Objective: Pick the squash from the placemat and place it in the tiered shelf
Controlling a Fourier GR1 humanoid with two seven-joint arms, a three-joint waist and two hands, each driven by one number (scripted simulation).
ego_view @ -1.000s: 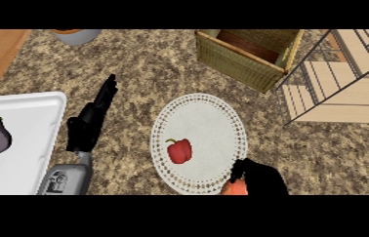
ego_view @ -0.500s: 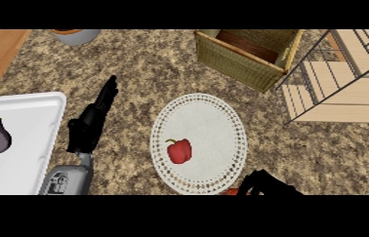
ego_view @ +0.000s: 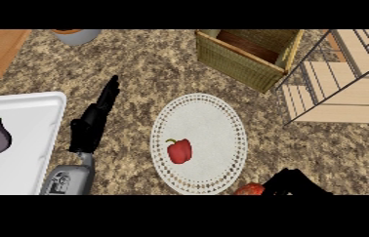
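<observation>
White rectangular tray (ego_view: 32,133) lay at the left edge; a grey bowl (ego_view: 75,35) stood far left; left hand (ego_view: 92,124) rested on the speckled stone counter (ego_view: 144,65) just right of the tray, fingers straight and pressed together, pointing away; round white lace-edged placemat (ego_view: 209,124) lay at centre with a small red bell pepper (ego_view: 179,150) on its near-left part; woven wicker basket (ego_view: 249,53) stood far, right of centre; right hand (ego_view: 292,185) sat at the near edge, fingers curled round an orange-red squash (ego_view: 250,189), mostly hidden, just off the placemat's near rim; wooden tiered shelf with black wire frame (ego_view: 331,80) stood at right.
</observation>
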